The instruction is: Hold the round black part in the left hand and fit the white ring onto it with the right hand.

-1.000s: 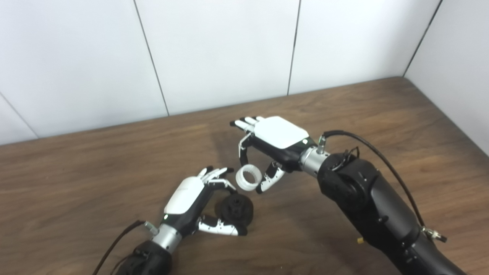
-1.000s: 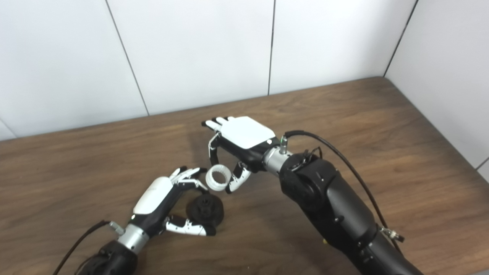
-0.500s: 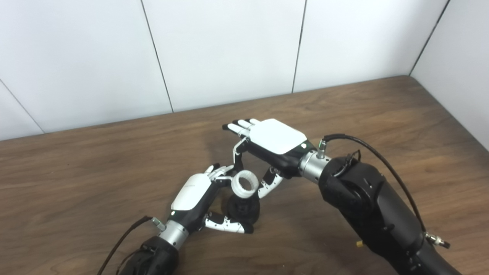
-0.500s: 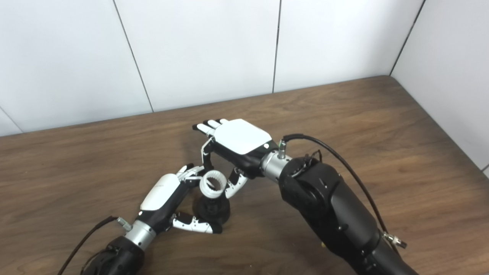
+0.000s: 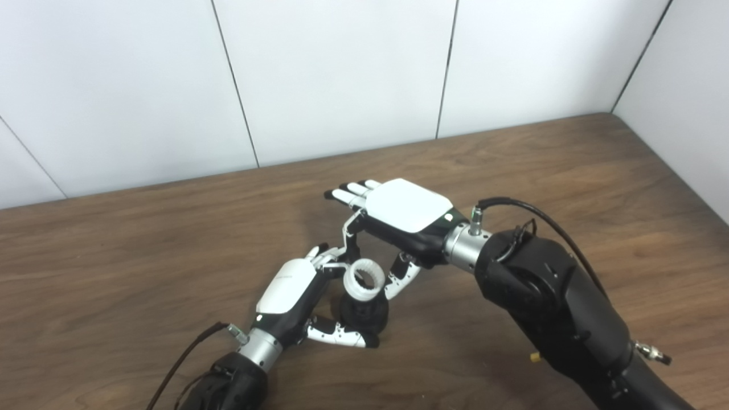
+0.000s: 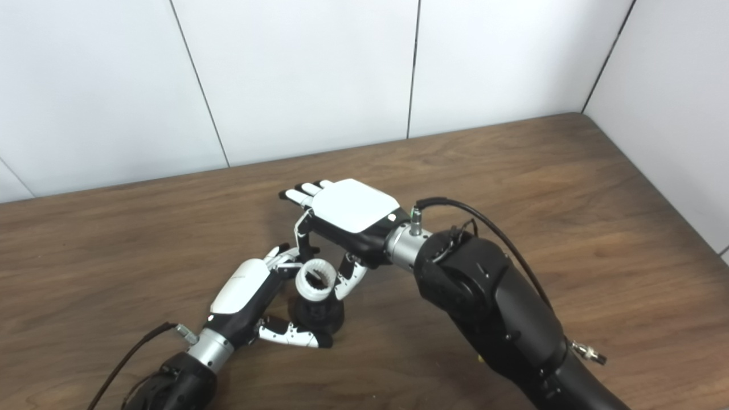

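White ring (image 5: 364, 278) sitting on top of the round black part (image 5: 364, 315)

The ring is pinched between thumb and a finger of the right hand (image 5: 398, 219), other fingers extended; the left hand (image 5: 296, 296) is curled around the black part, which rests on the wooden table (image 5: 142, 256).

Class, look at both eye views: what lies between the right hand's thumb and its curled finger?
The white ring, pinched by the right hand just above the round black part; both views show it.
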Robot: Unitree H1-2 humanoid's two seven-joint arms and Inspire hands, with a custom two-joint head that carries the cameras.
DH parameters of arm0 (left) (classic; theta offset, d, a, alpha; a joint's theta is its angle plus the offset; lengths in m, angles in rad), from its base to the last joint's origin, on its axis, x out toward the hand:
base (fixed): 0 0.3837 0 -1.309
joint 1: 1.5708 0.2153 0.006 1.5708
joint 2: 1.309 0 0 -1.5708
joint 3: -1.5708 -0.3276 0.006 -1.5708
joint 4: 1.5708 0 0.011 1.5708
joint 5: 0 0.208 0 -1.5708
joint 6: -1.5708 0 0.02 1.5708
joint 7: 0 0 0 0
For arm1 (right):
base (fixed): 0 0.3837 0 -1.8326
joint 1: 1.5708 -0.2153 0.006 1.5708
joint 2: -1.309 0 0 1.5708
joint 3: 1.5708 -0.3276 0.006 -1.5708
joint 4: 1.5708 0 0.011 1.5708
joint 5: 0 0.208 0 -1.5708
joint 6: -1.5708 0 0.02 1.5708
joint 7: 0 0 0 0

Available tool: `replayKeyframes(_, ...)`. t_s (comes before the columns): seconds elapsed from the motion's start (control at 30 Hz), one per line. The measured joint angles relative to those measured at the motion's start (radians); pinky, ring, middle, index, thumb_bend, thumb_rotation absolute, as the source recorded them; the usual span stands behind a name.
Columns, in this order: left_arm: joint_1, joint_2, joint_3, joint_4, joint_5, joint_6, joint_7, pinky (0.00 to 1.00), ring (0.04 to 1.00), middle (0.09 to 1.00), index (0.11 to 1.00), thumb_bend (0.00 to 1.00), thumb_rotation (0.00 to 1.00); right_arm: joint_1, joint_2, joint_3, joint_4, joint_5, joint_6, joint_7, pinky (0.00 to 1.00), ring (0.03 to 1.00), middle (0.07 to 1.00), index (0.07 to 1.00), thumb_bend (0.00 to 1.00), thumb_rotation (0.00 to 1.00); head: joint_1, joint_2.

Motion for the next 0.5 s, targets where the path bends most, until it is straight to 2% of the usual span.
replayKeyframes(0.33, 0.002, 0.000, -0.002, -0.003, 0.002, -0.001, 0.002, 1.00, 0.908, 0.910, 0.478, 0.51, 0.05, -0.017, -0.004, 0.001, 0.000, -0.001, -0.012, 0.027, 1.00, 1.000, 1.000, 0.481, 0.51, 0.12, -0.012, 0.005)
replayKeyframes(0.5, 0.006, 0.000, -0.005, -0.009, 0.004, 0.000, 0.000, 1.00, 0.905, 0.905, 0.478, 0.51, 0.05, -0.027, -0.010, 0.007, 0.000, -0.005, -0.026, 0.065, 1.00, 1.000, 1.000, 0.481, 0.51, 0.12, -0.021, 0.006)
